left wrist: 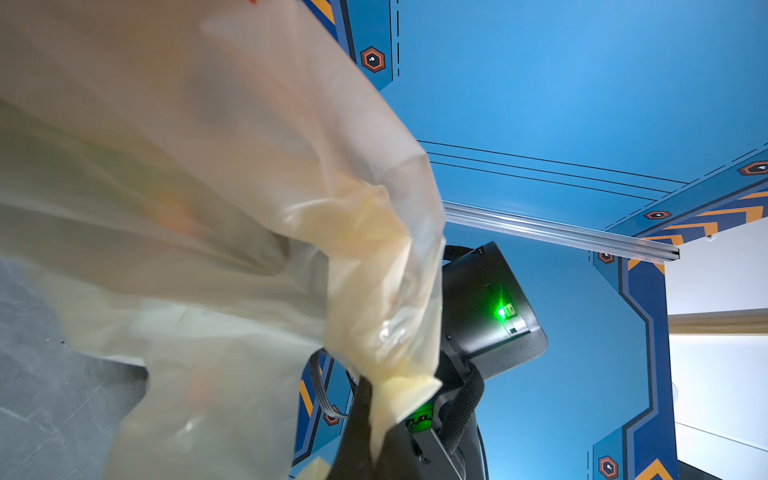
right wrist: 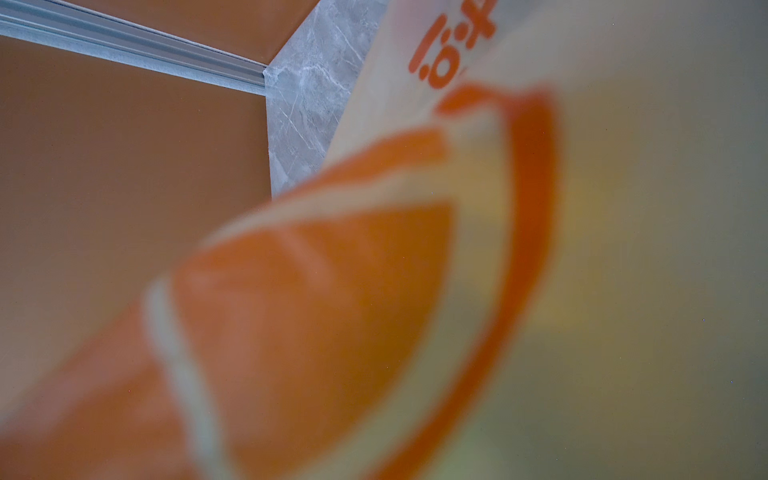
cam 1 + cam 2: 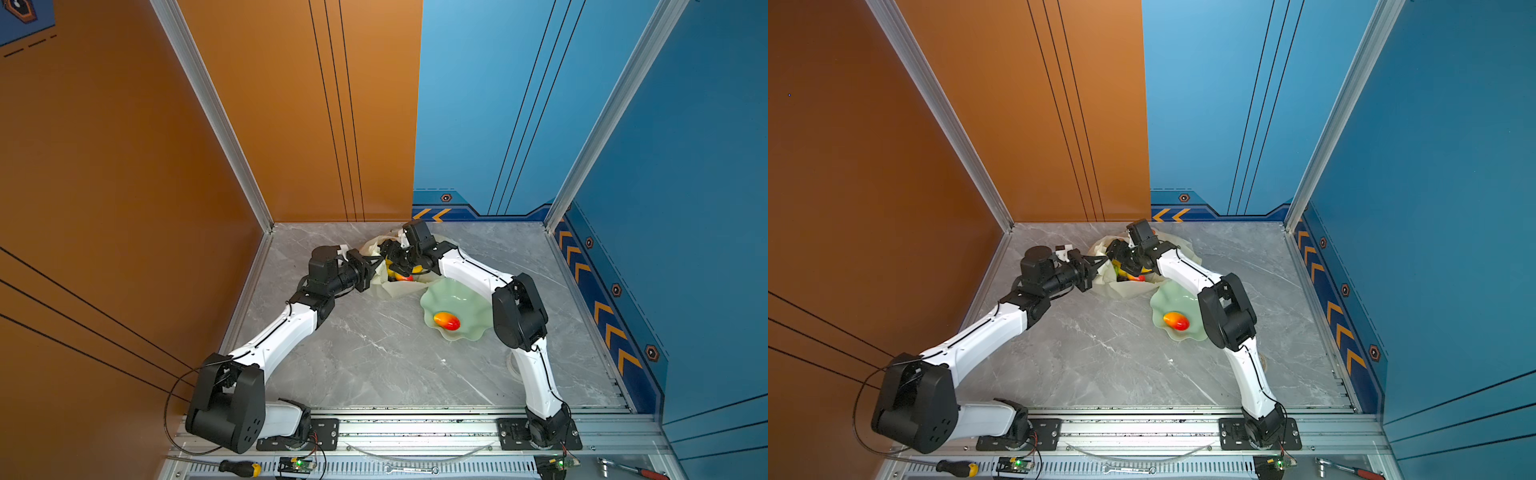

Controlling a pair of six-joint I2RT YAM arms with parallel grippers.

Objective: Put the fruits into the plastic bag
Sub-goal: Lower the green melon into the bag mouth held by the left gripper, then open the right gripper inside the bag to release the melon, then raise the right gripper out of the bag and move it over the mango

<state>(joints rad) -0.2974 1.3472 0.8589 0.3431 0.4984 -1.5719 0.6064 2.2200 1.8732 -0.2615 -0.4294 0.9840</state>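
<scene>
- The left gripper (image 3: 1102, 261) is clamped tight on a bunched edge of the plastic bag (image 3: 1121, 287). In the left wrist view the twisted cream film runs down against its dark fingers (image 1: 353, 432), and the rest of the bag billows out past them.
- The right gripper (image 3: 400, 262) reaches in from the right and hangs over the bag's open mouth. Its own body and the crumpled film hide the jaws in both top views. The right wrist view shows mostly a blurred bag wall with an orange printed slice and lettering, so it cannot be told how far the jaws stand apart or whether they hold anything.
- Between the two grippers, the fruits (image 3: 401, 276) show inside the mouth as yellow and red-yellow patches, with a bit of green visible in a top view.
- The bag lies crumpled on the grey marble table (image 3: 374, 353), towards its far edge, near where the orange and blue wall panels meet.
- A pale green wavy-rimmed dish (image 3: 455, 296) sits just beside the bag on the near right, partly under the right arm.
- One red-yellow mango (image 3: 446, 321) lies in the dish, apart from both grippers.
- On the front rail lie a screwdriver (image 3: 241, 468) with a yellow-and-black handle and a spanner (image 3: 411, 470).
</scene>
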